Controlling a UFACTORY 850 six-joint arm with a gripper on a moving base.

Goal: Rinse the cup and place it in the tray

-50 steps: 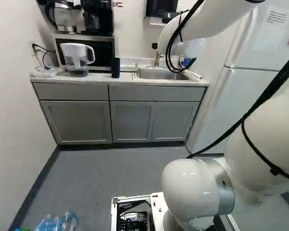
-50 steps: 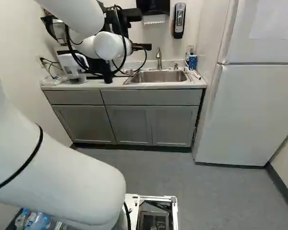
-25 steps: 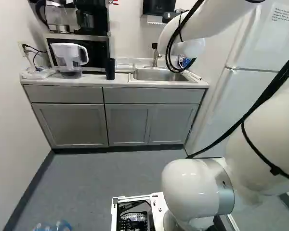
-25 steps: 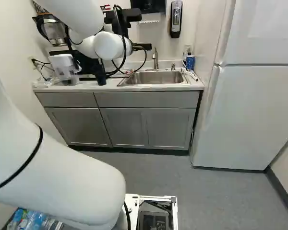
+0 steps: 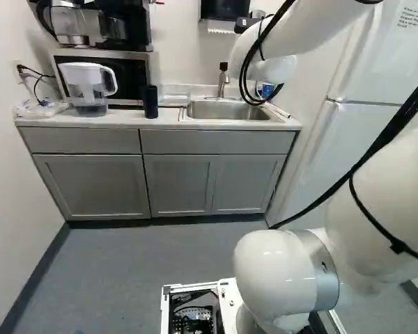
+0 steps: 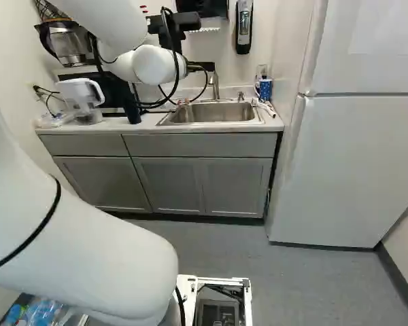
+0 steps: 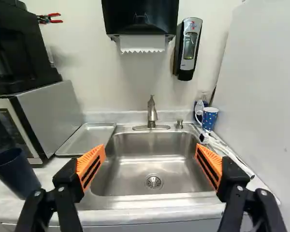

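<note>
At the upper left of the left base view, the pitcher stands on the counter in front of the microwave, which carries the coffee maker. In the right base view, bottles lie at the lower left corner.

The dark cup stands upright on the counter, left of top centre in the left base view, just beside the pitcher. Which cup the task means, this one or the mug further right, I cannot tell.

Next comes the tray, lying flat between the microwave and the sink; the wrist view shows its whole bare metal face. The sink sits right of top centre in the left base view, and the faucet rises at its back edge. The towel dispenser is on the wall above.

The gripper shows only in part at upper centre of the right base view. In the wrist view its jaws are wide, the orange pads well apart, and the sink shows ahead between them.

The soap dispenser hangs on the wall to the right of the towels. The blue mug stands on the counter by the sink's back right corner, near the fridge, which fills the right side of the right base view.
</note>
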